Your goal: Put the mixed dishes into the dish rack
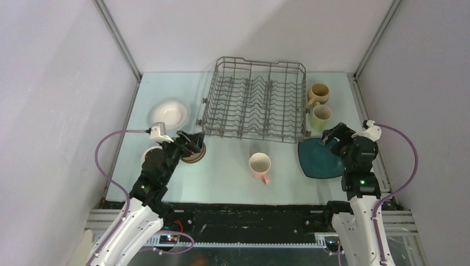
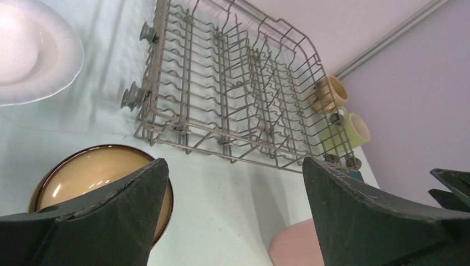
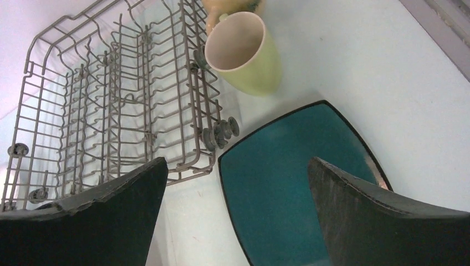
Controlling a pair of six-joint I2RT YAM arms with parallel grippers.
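1. In the top view, the dish rack (image 1: 255, 100) sits in the upper middle of the frame on the pale table (image 1: 227, 177). It is a grey wire basket with rows of upright tines.
2. Only that view gives the whole layout. The white round plate (image 1: 168, 112) lies left of the rack and the pink mug (image 1: 260, 166) is below it. The tan mug (image 1: 318, 93) and the light-green mug (image 1: 320, 116) are at the rack's right edge, with the dark teal square plate (image 1: 320, 158) below them.
3. The top view half hides the dark brown bowl (image 2: 94, 183) under the left end effector (image 1: 191, 143). The left wrist view shows the bowl's glossy tan inside at lower left.
4. The left end effector is released, fingers spread wide with nothing between them.
5. The right wrist view shows the light-green mug's pale inside at upper centre, and the teal plate's dark rim just beside the rack's corner.
6. The right end effector (image 1: 332, 136) hangs over the plate's upper edge, released and grasping nothing.
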